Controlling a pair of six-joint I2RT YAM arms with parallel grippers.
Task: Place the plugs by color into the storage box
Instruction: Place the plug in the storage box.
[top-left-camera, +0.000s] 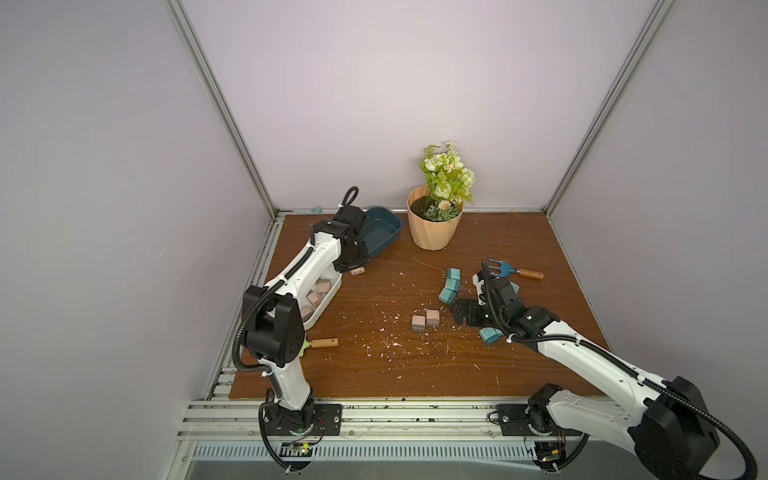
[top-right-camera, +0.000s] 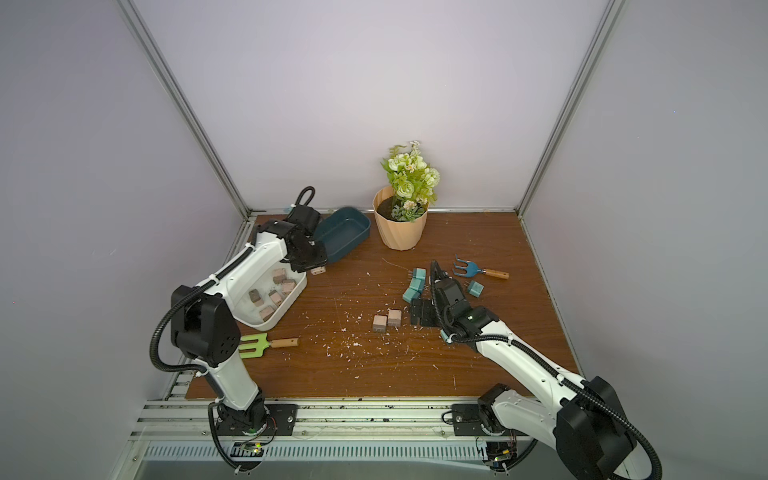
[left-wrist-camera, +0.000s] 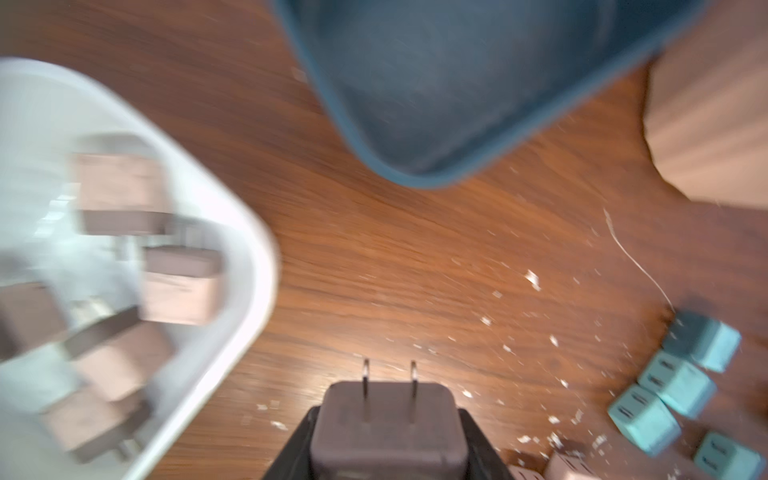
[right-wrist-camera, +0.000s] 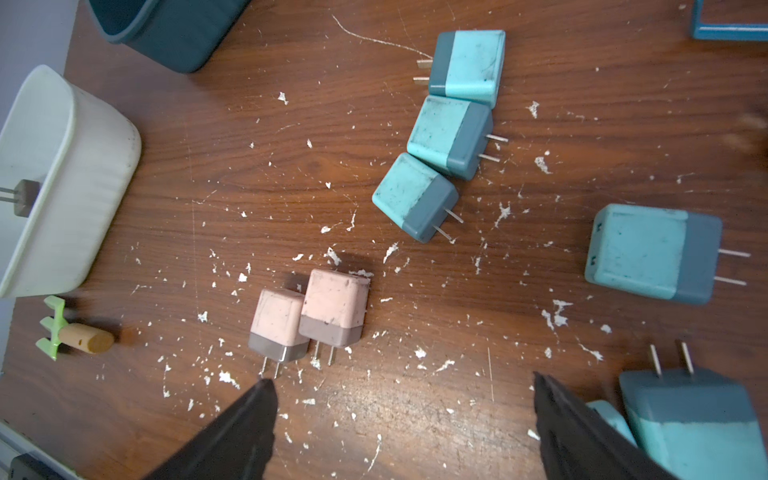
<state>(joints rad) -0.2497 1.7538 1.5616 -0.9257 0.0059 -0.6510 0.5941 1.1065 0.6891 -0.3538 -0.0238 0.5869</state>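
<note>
Left wrist view: my left tool (left-wrist-camera: 386, 411) is clamped narrow on the held plug (left-wrist-camera: 386, 440), a beige-pink one, jaws on both its sides, prongs pointing away from the wrist; in both top views it sits under that tool, between a corner of the white tray (top-right-camera: 293, 301) and the dark teal tray (top-right-camera: 353, 243), over the desk (top-right-camera: 332, 365); I can't tell if it touches the wood; the white tray holds several stored plugs (top-right-camera: 286, 286), all beige-pink; right wrist view: my right tool (right-wrist-camera: 403, 380) is spread wide with nothing between the jaws, low over the desk; the pink pair (right-wrist-camera: 311, 316) lies touching side by side, prongs near one fingertip; the teal row (right-wrist-camera: 453, 137), three plugs touching, lies farther out; a lone teal plug (right-wrist-camera: 656, 253) lies apart from them; a near teal plug (right-wrist-camera: 690, 419) sits just beside the other finger; green fork (top-right-camera: 253, 345) lies near the white tray, blue fork (top-left-camera: 505, 268) beyond the right tool.
</note>
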